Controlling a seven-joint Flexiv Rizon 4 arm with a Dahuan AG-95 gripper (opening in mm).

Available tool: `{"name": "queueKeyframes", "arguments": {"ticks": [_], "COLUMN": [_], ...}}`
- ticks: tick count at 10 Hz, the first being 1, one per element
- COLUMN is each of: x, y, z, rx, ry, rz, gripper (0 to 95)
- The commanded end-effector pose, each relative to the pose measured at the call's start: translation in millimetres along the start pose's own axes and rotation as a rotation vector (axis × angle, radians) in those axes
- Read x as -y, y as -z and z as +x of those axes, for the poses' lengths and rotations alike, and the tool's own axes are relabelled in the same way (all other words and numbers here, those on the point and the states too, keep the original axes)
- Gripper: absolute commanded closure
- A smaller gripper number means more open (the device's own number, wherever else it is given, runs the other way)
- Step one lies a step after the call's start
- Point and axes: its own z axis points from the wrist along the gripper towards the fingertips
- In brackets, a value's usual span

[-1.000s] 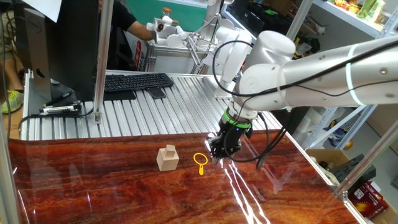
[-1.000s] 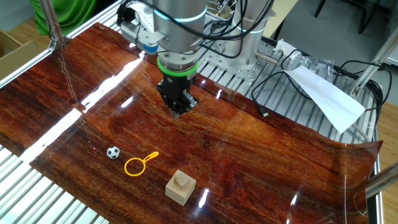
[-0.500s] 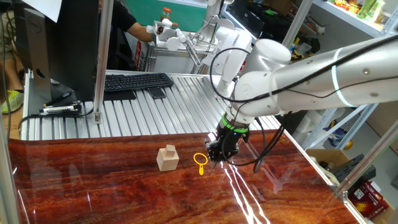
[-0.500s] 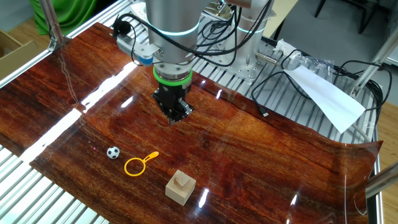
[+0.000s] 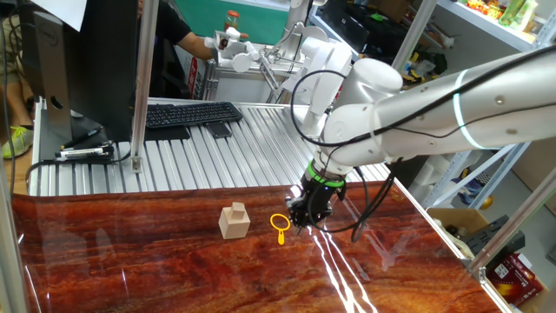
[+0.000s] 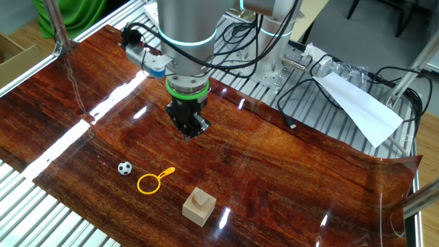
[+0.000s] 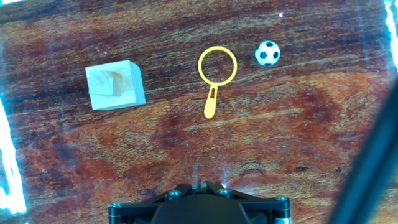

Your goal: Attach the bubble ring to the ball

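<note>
The bubble ring (image 7: 211,104) is a small yellow loop with a short stem, lying flat on the dark wood tabletop. It also shows in one fixed view (image 5: 281,236) and in the other fixed view (image 6: 165,172). The ball (image 7: 267,53) is a tiny black-and-white football just right of the loop in the hand view; in the other fixed view it (image 6: 124,168) lies left of the ring. My gripper (image 6: 188,132) hovers above the table, apart from both, with its fingers together and empty. In one fixed view the gripper (image 5: 304,217) stands just right of the ring and the ball does not show.
A pale wooden block (image 7: 115,85) lies beside the ring, also seen in the other fixed view (image 6: 199,206). A keyboard (image 5: 191,113) and monitor sit on the metal slats behind the wood top. Cables and a white paper (image 6: 360,110) lie at the far side.
The gripper has shifted a little sideways over the table, nearer the ring. The ring, ball and block have not moved.
</note>
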Motion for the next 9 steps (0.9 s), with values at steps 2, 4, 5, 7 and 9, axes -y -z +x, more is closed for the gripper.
{"name": "queueKeyframes", "arguments": {"ticks": [2,4,5,7,9], "x": [1.5,2.8,3.5,5.9,8.1], "y": [-5.6,-10.9,-13.6,-20.5,-24.7], "z": [-7.1,-13.4,-17.0,-26.5,-34.5], "rx": [-0.001,0.001,0.002,0.005,0.004], "ry": [0.001,0.002,0.002,0.002,0.003], "rz": [-0.002,-0.001,-0.001,-0.002,-0.002], "gripper": [95.0,95.0,95.0,95.0,95.0]}}
